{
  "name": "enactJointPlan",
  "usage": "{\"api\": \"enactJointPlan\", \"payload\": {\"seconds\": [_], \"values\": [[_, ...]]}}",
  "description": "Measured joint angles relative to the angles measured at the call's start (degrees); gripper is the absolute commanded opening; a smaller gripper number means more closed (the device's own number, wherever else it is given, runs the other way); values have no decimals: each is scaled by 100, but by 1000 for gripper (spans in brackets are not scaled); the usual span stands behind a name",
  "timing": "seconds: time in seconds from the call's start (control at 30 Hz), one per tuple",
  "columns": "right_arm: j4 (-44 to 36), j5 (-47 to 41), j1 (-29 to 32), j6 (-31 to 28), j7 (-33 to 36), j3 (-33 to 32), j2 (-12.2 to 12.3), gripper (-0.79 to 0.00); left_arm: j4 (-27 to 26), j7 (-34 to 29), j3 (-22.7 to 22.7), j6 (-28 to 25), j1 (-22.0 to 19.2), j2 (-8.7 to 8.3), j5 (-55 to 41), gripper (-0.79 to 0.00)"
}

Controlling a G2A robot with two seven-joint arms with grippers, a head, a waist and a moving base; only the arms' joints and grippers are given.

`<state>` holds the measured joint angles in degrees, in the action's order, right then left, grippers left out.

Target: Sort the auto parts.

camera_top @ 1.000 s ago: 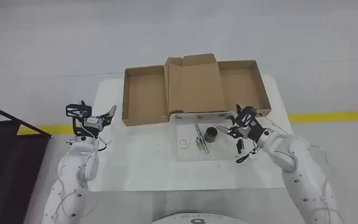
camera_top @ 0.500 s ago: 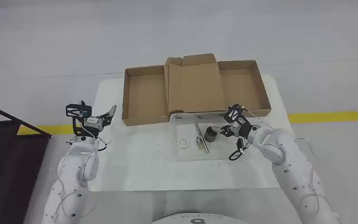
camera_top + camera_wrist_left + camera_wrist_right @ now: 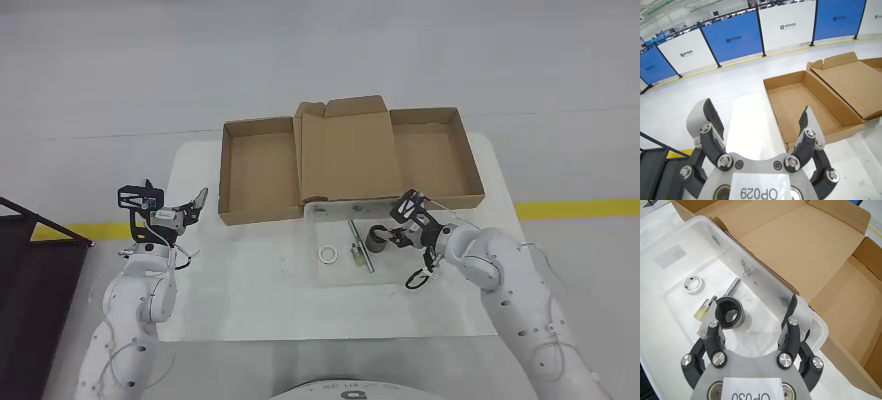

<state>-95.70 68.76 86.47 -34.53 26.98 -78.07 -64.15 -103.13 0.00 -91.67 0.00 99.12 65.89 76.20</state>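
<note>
A clear plastic tray [image 3: 335,277] [image 3: 662,321] in the table's middle holds a silver ring [image 3: 326,256] [image 3: 693,286], a metal rod [image 3: 360,250] [image 3: 732,286], a small pin with a yellowish cap [image 3: 704,310] and a black cylindrical bushing [image 3: 377,240] [image 3: 729,312]. My right gripper [image 3: 399,228] [image 3: 755,300] hangs open over the tray's right part. One of its fingers is right beside the bushing, and nothing is held. My left gripper [image 3: 172,202] [image 3: 756,105] stands open and empty over the table's left edge.
An open cardboard box [image 3: 350,150] [image 3: 800,102] [image 3: 800,247] with two compartments and a folded middle flap lies just behind the tray. The white table [image 3: 250,290] [image 3: 751,123] is bare between the left gripper and the tray.
My right gripper has moved left over the tray, up to the black bushing. The left arm has kept still.
</note>
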Motion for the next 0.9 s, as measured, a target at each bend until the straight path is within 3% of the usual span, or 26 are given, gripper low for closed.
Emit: {"api": "enactJointPlan", "payload": {"seconds": [0.37, 0.9], "values": [[-186, -535, 159, -373, 233, -176, 79, -329, 0, 0, 0, 0, 0, 0, 0, 0], [187, -869, -239, -16, 826, 175, 82, -394, 0, 0, 0, 0, 0, 0, 0, 0]]}}
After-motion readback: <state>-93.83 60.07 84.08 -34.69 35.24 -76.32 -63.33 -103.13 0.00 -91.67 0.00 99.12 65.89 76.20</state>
